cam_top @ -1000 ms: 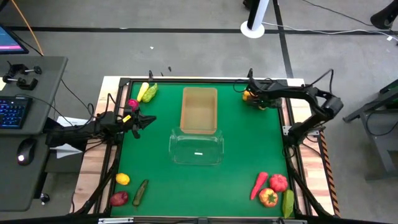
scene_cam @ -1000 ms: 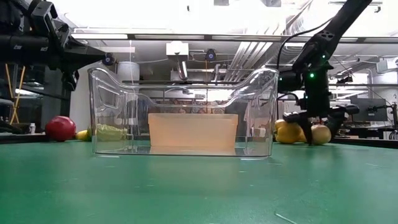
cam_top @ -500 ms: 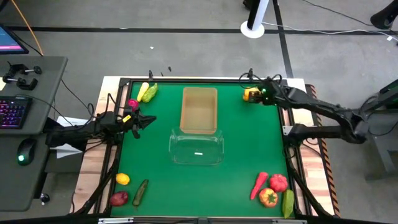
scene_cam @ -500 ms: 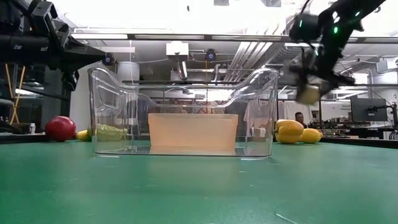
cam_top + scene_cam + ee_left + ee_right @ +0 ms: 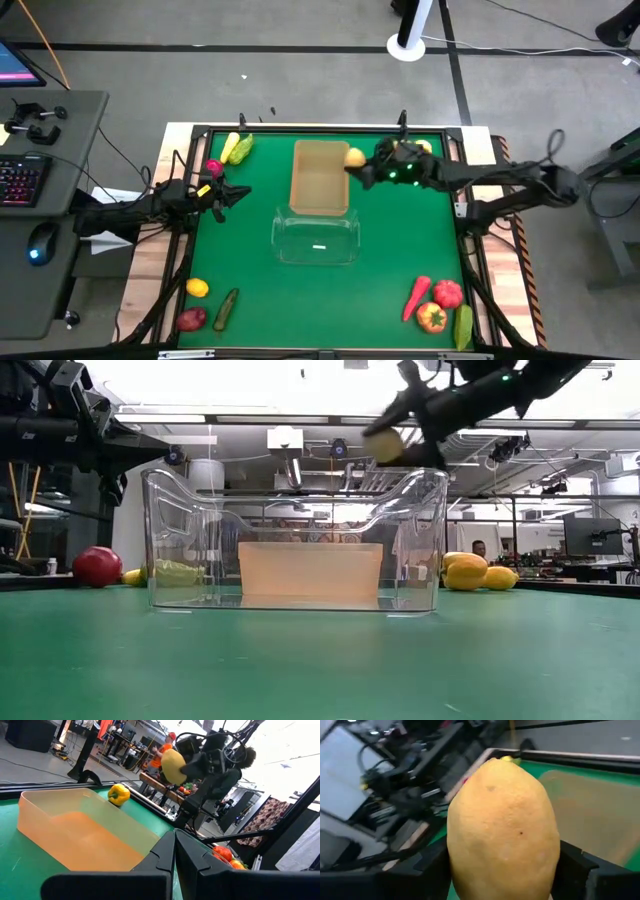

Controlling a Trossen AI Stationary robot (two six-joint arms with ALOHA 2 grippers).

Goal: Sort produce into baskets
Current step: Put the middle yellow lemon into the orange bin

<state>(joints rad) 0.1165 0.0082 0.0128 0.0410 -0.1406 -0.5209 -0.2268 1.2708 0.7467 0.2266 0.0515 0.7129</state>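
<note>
My right gripper (image 5: 362,166) is shut on a yellow potato (image 5: 355,157), high above the right rim of the tan bin (image 5: 320,177). The potato fills the right wrist view (image 5: 502,825) and shows in the low view (image 5: 383,446) and the left wrist view (image 5: 171,764). The clear bin (image 5: 316,240) stands on the mat just nearer than the tan one. My left gripper (image 5: 243,192) waits shut and empty at the table's left side, pointing toward the bins. My right gripper pinches the potato between its two fingers, one finger (image 5: 427,865) on each long side (image 5: 465,855) around its middle. The fingers reach in from the table's right, about level. The potato is lifted clear, one end pointing away from the gripper.
A yellow pepper (image 5: 118,794) lies at the far right. A yellow and a green piece (image 5: 236,148) lie at the far left. A lemon (image 5: 197,288), cucumber (image 5: 226,308) and apple (image 5: 191,319) lie near left. A carrot (image 5: 417,297), tomato (image 5: 447,293), pepper (image 5: 431,318) and cucumber (image 5: 463,326) lie near right.
My right gripper has lifted the potato off the mat at the far right corner, risen high and swung toward the table's left, to above the tan bin's right rim. The other yellow pieces have stayed at the far right.
</note>
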